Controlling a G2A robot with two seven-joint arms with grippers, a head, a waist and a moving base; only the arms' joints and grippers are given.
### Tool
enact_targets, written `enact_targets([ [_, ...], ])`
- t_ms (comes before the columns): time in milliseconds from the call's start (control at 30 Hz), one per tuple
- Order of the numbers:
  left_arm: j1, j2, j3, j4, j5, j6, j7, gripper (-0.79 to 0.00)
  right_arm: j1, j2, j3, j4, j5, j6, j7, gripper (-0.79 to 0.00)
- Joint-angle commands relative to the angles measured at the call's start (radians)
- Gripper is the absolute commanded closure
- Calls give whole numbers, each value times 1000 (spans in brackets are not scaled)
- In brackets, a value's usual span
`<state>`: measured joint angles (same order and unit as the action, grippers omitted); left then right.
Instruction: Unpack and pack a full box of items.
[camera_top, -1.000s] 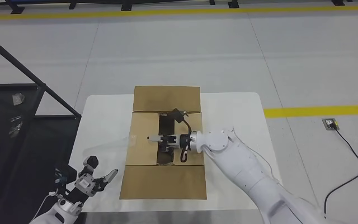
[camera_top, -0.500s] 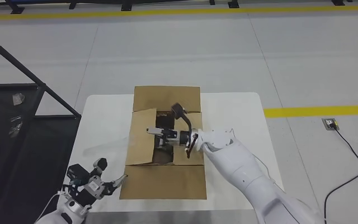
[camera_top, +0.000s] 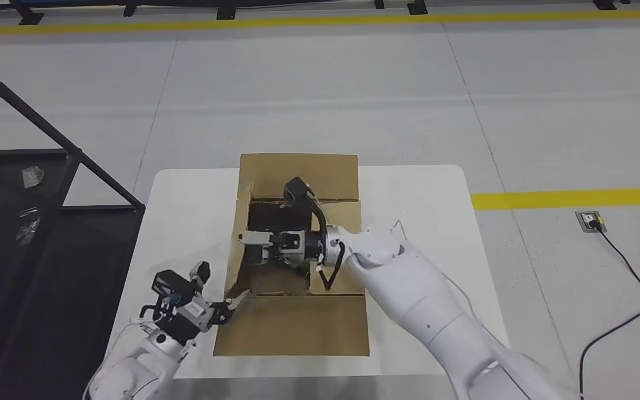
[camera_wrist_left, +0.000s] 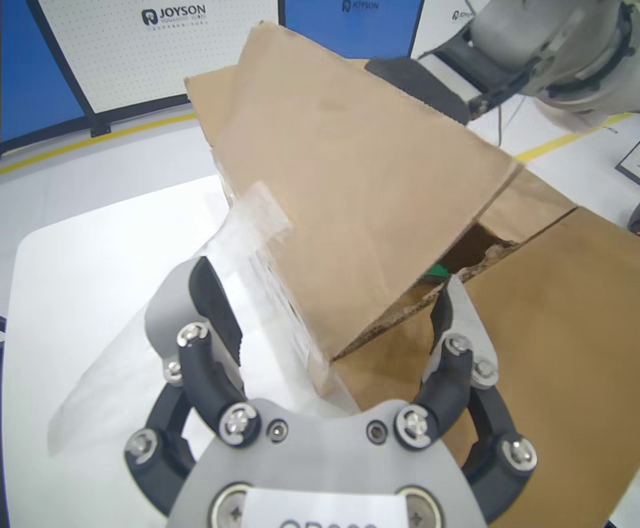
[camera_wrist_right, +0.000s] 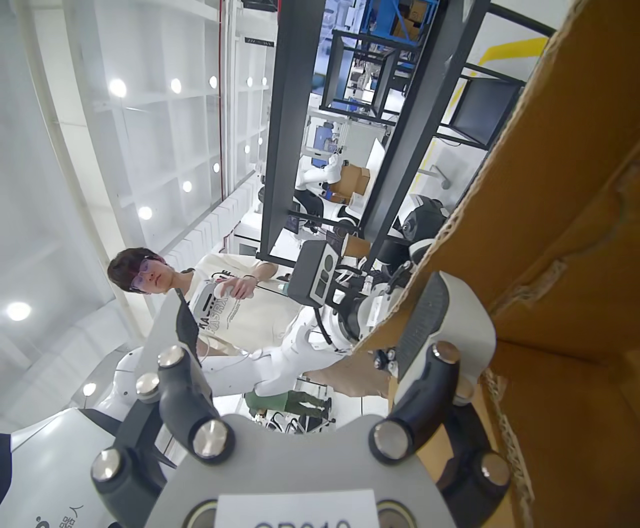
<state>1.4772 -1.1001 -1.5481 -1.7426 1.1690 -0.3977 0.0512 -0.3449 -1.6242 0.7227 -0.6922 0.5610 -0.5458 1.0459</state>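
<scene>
Far left, off the table: black metal frame (camera_top: 40, 180) on the floor. White rectangular table (camera_top: 420, 195) w/ rounded corners carries the brown cardboard box (camera_top: 300, 325) (camera_wrist_left: 550, 350) (camera_wrist_right: 565, 200), approx mid-table. Far and near flaps lie flat outward. The left flap (camera_top: 236, 270) (camera_wrist_left: 360, 165) stands raised and tilted. The right flap (camera_top: 345, 215) lies folded over the box top.

Left gripper (camera_top: 220, 286) (camera_wrist_left: 325, 280) sits at the box's near-left corner. Jaws spread wide, nothing gripped. The corner where the left flap meets the near flap falls btw its fingers; contact can't be judged. A clear tape strip (camera_wrist_left: 255, 210) hangs off the box's left side toward the tabletop. Through the gap at that corner a small green item (camera_wrist_left: 437, 271) shows inside the box. Other contents too dark to make out.

Right gripper (camera_top: 262, 245) (camera_wrist_right: 305, 295) is over the left half of the box opening, pointing at the left flap. Jaws wide apart, holding nothing. One finger (camera_wrist_right: 440, 310) lies against the flap's cardboard edge.

Right of the table: yellow floor line (camera_top: 555, 198).
</scene>
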Motion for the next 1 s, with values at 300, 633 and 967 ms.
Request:
enact_targets([
  [300, 56, -6, -83, -28, -103, 88, 82, -785, -23, 5, 22, -67, -58, -33, 35, -785],
  [633, 131, -4, -183, -12, -151, 92, 93, -785, -159, 95, 178, -298, -191, -85, 70, -785],
  [967, 134, -9, -177, -18, -146, 107, 83, -785, -340, 170, 332, -534, -303, -11, 68, -785],
])
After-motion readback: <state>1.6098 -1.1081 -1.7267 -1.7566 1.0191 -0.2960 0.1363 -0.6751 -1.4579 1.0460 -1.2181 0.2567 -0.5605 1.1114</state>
